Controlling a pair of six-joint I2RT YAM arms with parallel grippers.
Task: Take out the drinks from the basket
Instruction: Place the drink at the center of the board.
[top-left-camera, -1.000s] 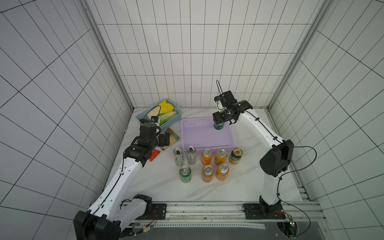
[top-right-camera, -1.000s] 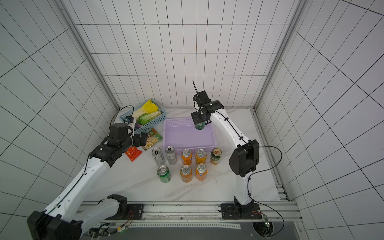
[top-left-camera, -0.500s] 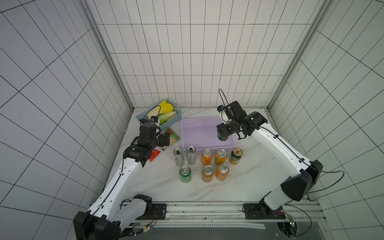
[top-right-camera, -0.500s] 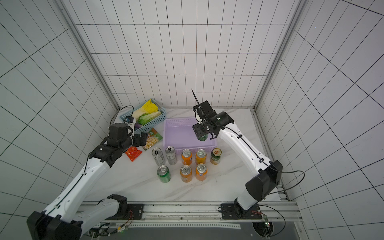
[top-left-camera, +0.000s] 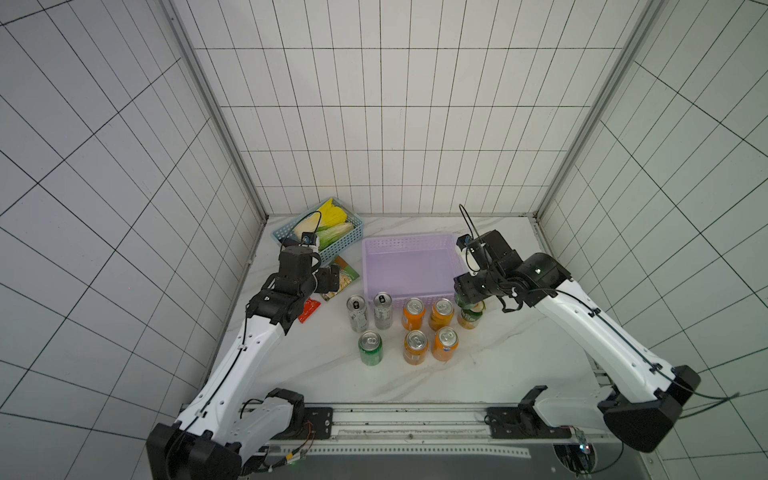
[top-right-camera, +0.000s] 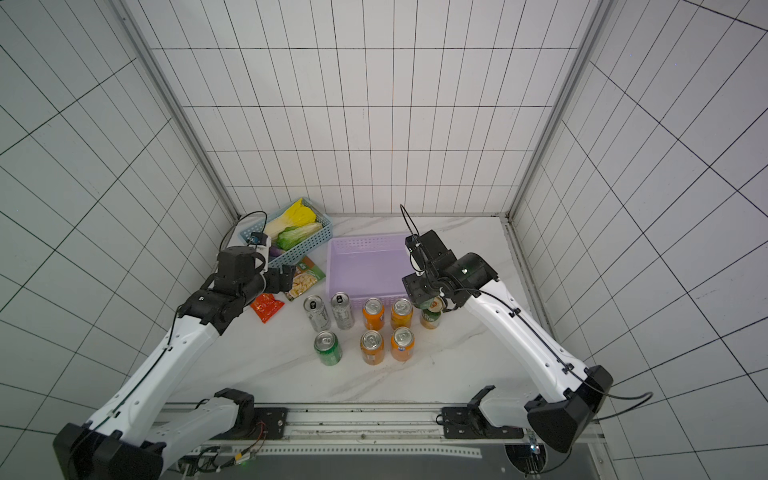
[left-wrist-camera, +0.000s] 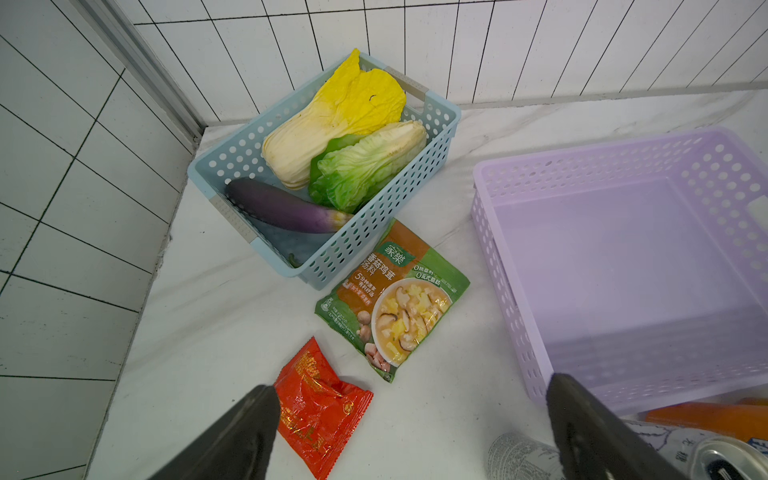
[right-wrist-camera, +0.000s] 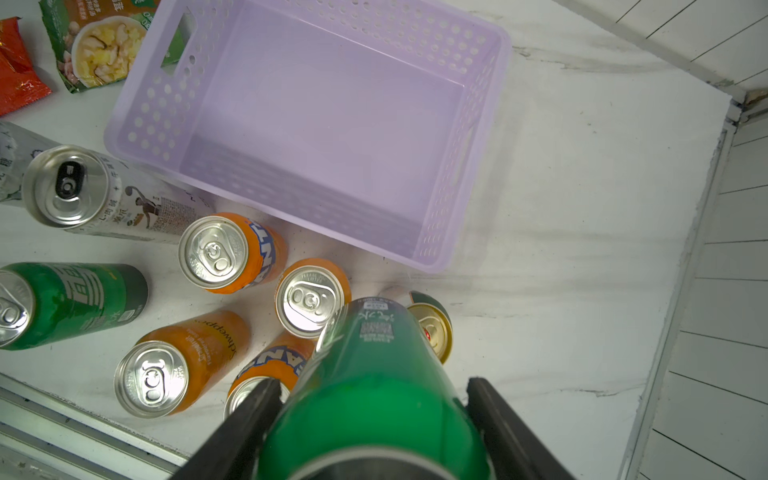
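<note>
Right wrist view: the right pincer (right-wrist-camera: 372, 384) is clenched on a green can (right-wrist-camera: 374, 357), one finger on each side of its body. The can's barcode and small Chinese print are too fine to read.
Under the pincer: a green-and-gold can (right-wrist-camera: 434, 330) stands upright just below the held can's far end; whether they touch, I cannot tell.
Lettering: blue "ANTA" on a Fanta can (right-wrist-camera: 249, 249); "Schwepp" on a Schweppes can (right-wrist-camera: 195, 357); Chinese print and a small ball-player figure on a slim silver-white can (right-wrist-camera: 95, 195).
Packet print: the soup packet (left-wrist-camera: 392, 299) ahead of the left pincer (left-wrist-camera: 411, 384) carries a green "家樂" badge and a pictured bowl of mushroom soup.
Left pincer: spread wide, holding nothing, with a red packet (left-wrist-camera: 320, 411) just beside one finger.
Basket: the lilac basket (right-wrist-camera: 158, 112) lies ahead of the right pincer; the other eight drinks (top-left-camera: 415, 345) stand outside its near long wall.
Open room: bare counter (right-wrist-camera: 582, 270) runs from the held can's outer side to the wall edge.
In the way: orange cans crowd the right pincer's inner finger; the blue basket (left-wrist-camera: 440, 120) sits beyond the soup packet.
</note>
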